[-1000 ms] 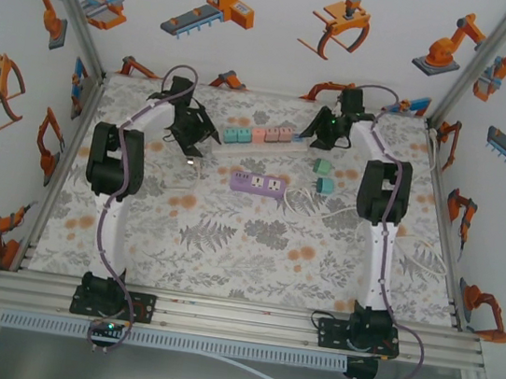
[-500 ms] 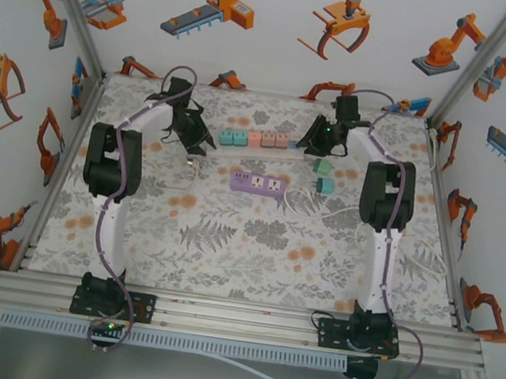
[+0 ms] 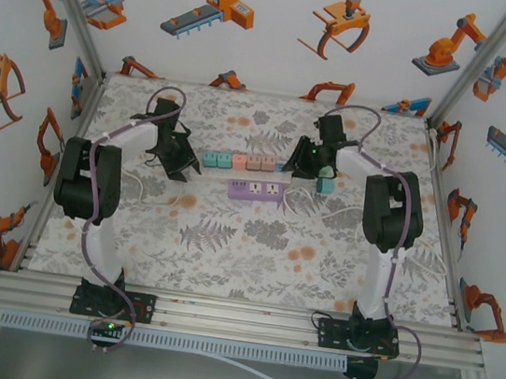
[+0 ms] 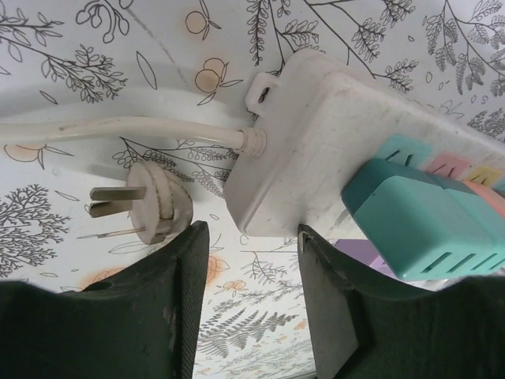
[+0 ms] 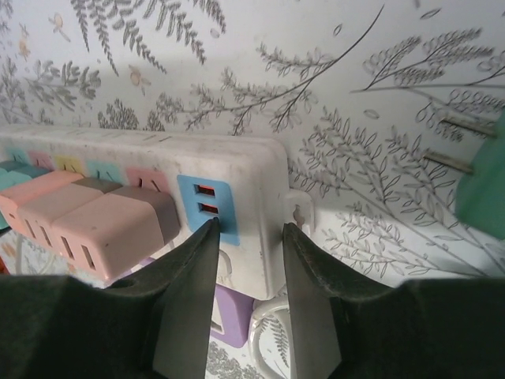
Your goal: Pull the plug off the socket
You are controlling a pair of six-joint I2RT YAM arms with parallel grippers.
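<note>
A white power strip (image 3: 243, 163) is lying across the far half of the bench (image 3: 253, 256), roughly midway between its left and right edges. It is carrying a row of seated plugs, with teal plugs (image 3: 212, 159) toward its left end and pink plugs (image 3: 259, 163) toward its right.

The left jaws are standing apart at the strip's left end, where the white cord (image 4: 118, 129) is leaving the casing. In the left wrist view the dark left fingers (image 4: 177, 308) are flanking the strip's corner, though whether they are touching it cannot be told. The end teal plug (image 4: 418, 225) is sitting in its socket just beside them. A loose white plug (image 4: 154, 209) is lying on the bench beside the cord, its prongs showing.

The right jaws are also standing apart, at the strip's right end. The right fingers (image 5: 185, 304) are sitting either side of the strip's corner, just beside the pink plugs.

A purple power strip (image 3: 258, 188) is lying just beside the white one, toward the bench's near edge. A loose teal plug (image 3: 325, 185) is resting on the bench near the right jaws.
</note>
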